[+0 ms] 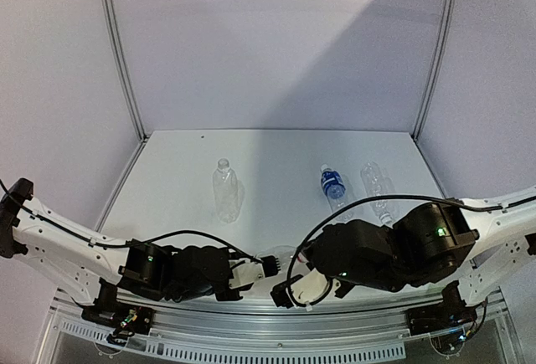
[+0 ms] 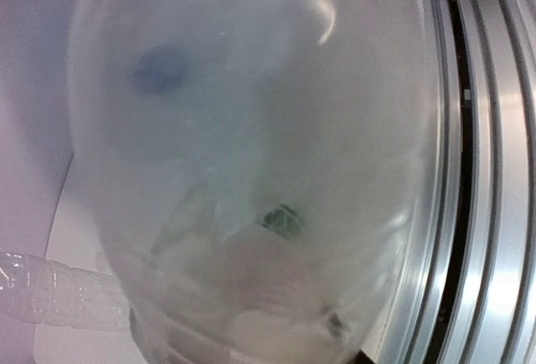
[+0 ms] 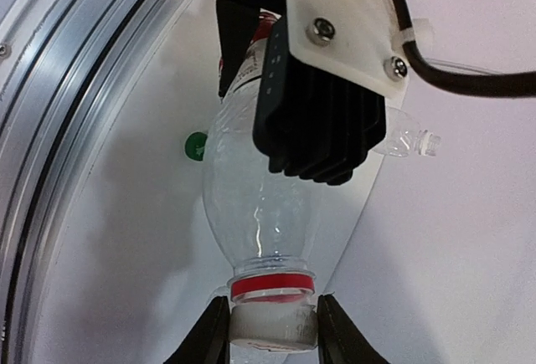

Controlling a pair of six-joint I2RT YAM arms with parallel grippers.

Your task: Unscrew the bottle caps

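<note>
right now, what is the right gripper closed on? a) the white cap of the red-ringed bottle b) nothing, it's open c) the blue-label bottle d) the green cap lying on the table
a: in the right wrist view the right gripper has a finger pressed against each side of the white cap, right next to the red ring on the neck of the bottle.

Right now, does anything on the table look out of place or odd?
A green cap lies loose on the table by the near rail, off any bottle. Beyond the held bottle, another bottle lies on its side. No spill shows.
</note>
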